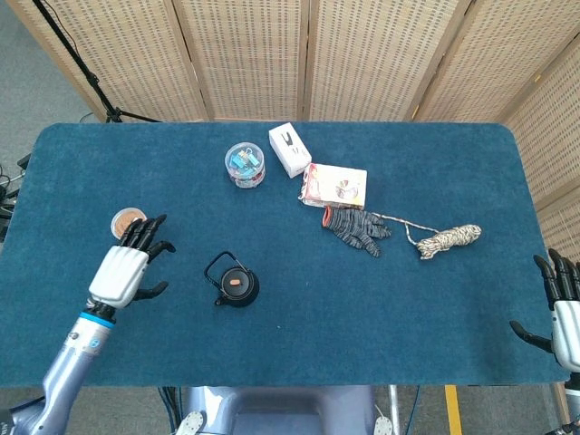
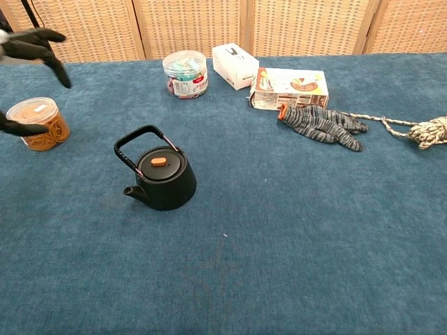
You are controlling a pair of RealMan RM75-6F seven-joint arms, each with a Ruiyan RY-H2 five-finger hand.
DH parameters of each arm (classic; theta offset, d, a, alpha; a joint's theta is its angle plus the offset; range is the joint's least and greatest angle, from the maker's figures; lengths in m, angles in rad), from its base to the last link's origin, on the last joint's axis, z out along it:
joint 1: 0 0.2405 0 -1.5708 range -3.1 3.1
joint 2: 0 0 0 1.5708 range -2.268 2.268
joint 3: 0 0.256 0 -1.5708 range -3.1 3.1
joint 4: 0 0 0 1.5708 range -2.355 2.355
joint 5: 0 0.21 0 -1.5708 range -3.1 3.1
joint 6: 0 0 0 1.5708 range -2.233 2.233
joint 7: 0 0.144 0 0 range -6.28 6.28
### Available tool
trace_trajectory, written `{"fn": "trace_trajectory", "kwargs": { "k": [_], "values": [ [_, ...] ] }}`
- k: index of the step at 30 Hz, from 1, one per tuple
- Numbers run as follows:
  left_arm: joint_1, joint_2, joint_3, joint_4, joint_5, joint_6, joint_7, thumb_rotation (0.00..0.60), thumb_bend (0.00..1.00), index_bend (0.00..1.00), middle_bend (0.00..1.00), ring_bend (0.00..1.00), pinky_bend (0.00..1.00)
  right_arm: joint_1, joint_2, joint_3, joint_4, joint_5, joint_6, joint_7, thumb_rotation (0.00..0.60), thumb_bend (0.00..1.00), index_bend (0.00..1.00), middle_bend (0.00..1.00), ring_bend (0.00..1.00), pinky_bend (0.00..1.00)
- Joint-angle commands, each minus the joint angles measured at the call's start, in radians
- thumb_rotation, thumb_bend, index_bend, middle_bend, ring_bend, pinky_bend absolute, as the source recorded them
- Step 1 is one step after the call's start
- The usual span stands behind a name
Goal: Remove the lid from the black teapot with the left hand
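Here the black teapot (image 1: 235,285) sits on the napped blue table cloth (image 1: 290,326), a squat round pot with a hooped handle tipped back and a short spout; its flat lid (image 2: 160,167) is on, topped by a small orange knob. To the left of the teapot the left hand (image 1: 127,267) hangs over the cloth with dark fingers (image 1: 145,234) spread and empty, apart from the pot. It partly covers a clear round tub of rubber bands (image 2: 38,124). Behind the teapot stand a clear tub of coloured clips (image 1: 245,164), a white box (image 1: 289,149) and a printed carton (image 1: 336,185). Right of the teapot lie a knitted grey glove (image 1: 356,230) and a coiled rope (image 1: 446,239). Far right, the right hand (image 1: 562,313) is cut off by the frame edge, fingers apart, holding nothing.
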Motion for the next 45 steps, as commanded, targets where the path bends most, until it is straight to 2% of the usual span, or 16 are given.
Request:
{"fn": "trace_trajectory", "kwargs": {
  "k": [1, 4, 11, 21, 32, 38, 45],
  "values": [
    [-0.098, -0.173, -0.066, -0.051, -0.225, -0.027, 0.272, 0.6, 0.24, 0.38, 0.0, 0.0, 0.0, -0.003, 0.009, 0.002, 0.003, 0.001, -0.003, 0.02, 0.6, 0.0, 0.0, 0.0, 0.0, 0.0],
    [-0.135, -0.239, -0.076, -0.06, -0.312, -0.016, 0.364, 0.6, 0.24, 0.38, 0.0, 0.0, 0.0, -0.003, 0.017, 0.001, 0.002, -0.001, -0.008, 0.038, 0.6, 0.0, 0.0, 0.0, 0.0, 0.0],
    [-0.188, -0.32, -0.083, -0.067, -0.423, -0.001, 0.441, 0.6, 0.25, 0.43, 0.0, 0.0, 0.0, -0.003, 0.024, -0.001, 0.003, -0.003, -0.016, 0.051, 0.6, 0.0, 0.0, 0.0, 0.0, 0.0],
    [-0.231, -0.367, -0.083, -0.026, -0.473, 0.039, 0.486, 0.6, 0.25, 0.44, 0.0, 0.0, 0.0, -0.003, 0.026, 0.0, 0.001, -0.003, -0.021, 0.052, 0.6, 0.0, 0.0, 0.0, 0.0, 0.0],
    [-0.261, -0.407, -0.073, -0.004, -0.518, 0.083, 0.526, 0.6, 0.25, 0.5, 0.0, 0.0, 0.0, -0.002, 0.029, 0.002, 0.0, 0.002, -0.028, 0.056, 0.6, 0.0, 0.0, 0.0, 0.0, 0.0],
    [-0.274, -0.429, -0.079, -0.003, -0.559, 0.107, 0.553, 0.6, 0.33, 0.5, 0.0, 0.0, 0.0, -0.004, 0.032, 0.002, -0.003, 0.002, -0.029, 0.061, 0.6, 0.0, 0.0, 0.0, 0.0, 0.0],
    [-0.283, -0.432, -0.084, -0.012, -0.595, 0.126, 0.568, 0.6, 0.35, 0.5, 0.0, 0.0, 0.0, -0.004, 0.035, 0.004, -0.002, 0.004, -0.032, 0.066, 0.6, 0.0, 0.0, 0.0, 0.0, 0.0]
  ]
}}
